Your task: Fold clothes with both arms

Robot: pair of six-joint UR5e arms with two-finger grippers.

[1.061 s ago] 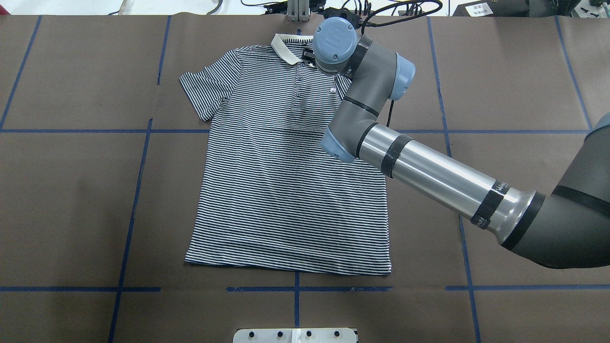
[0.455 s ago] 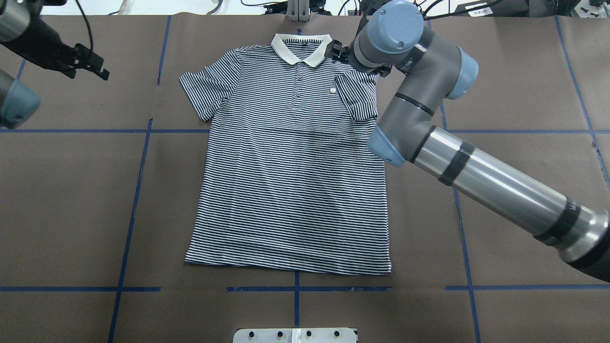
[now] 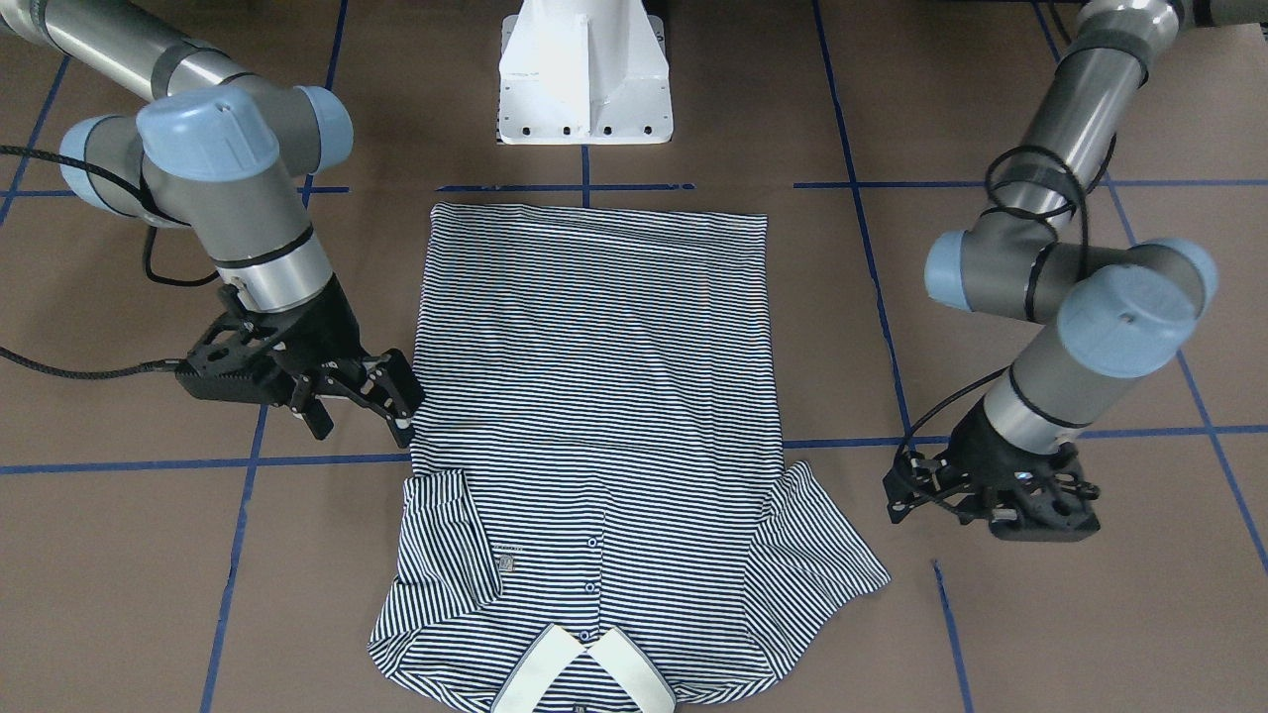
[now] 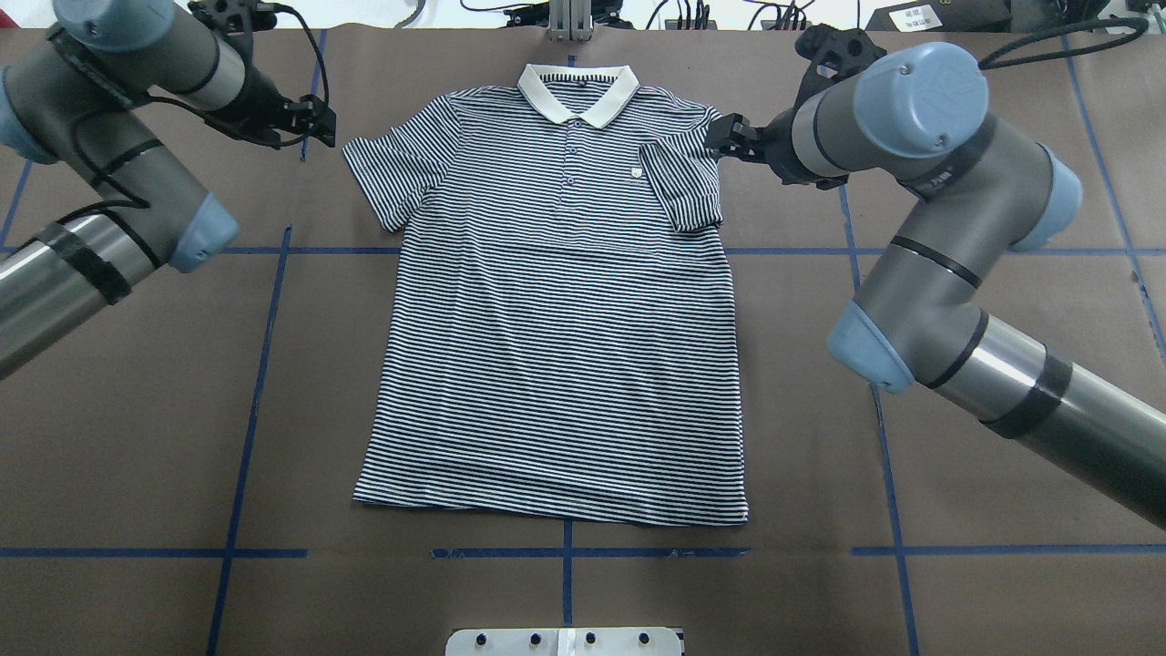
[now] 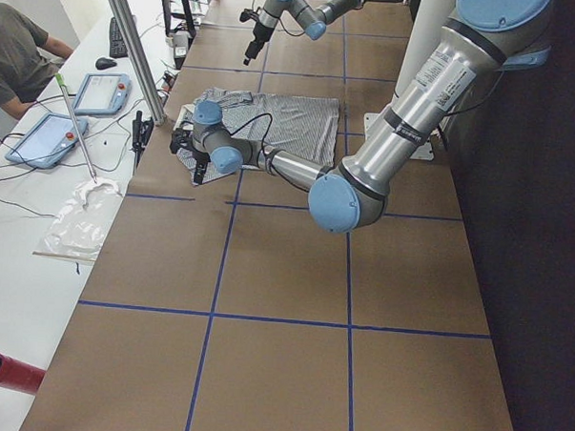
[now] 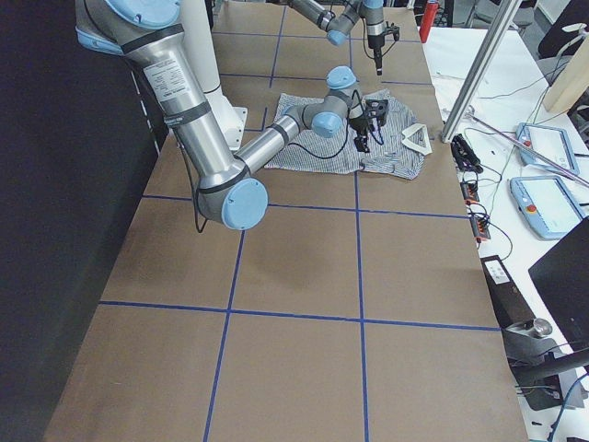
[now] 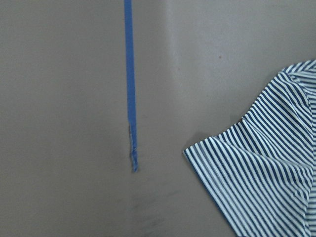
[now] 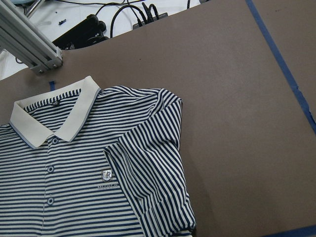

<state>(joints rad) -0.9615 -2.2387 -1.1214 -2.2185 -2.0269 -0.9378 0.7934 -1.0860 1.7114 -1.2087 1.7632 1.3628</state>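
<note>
The striped polo shirt [image 4: 556,346] lies flat, face up, with its white collar [image 4: 577,91] at the far edge. One sleeve [image 4: 688,187] is folded in over the chest beside the logo, and it also shows in the right wrist view [image 8: 153,182]. The other sleeve [image 4: 392,173] lies spread out. My right gripper [image 4: 724,138] hovers open and empty just outside the folded shoulder [image 3: 367,411]. My left gripper [image 4: 314,123] is open and empty beside the spread sleeve [image 3: 906,490]. The left wrist view shows that sleeve's hem [image 7: 261,182].
The white pedestal base [image 3: 584,74] stands at the table's near edge, behind the shirt's hem. Blue tape lines [image 4: 264,364] grid the brown table. An aluminium post [image 4: 569,18] and cables sit past the collar. A person [image 5: 18,51] and tablets occupy the side bench.
My right arm has drawn back to the right, off the chest, leaving the sleeve folded over the shirt. My left arm has swung in from the left edge toward the spread sleeve.
</note>
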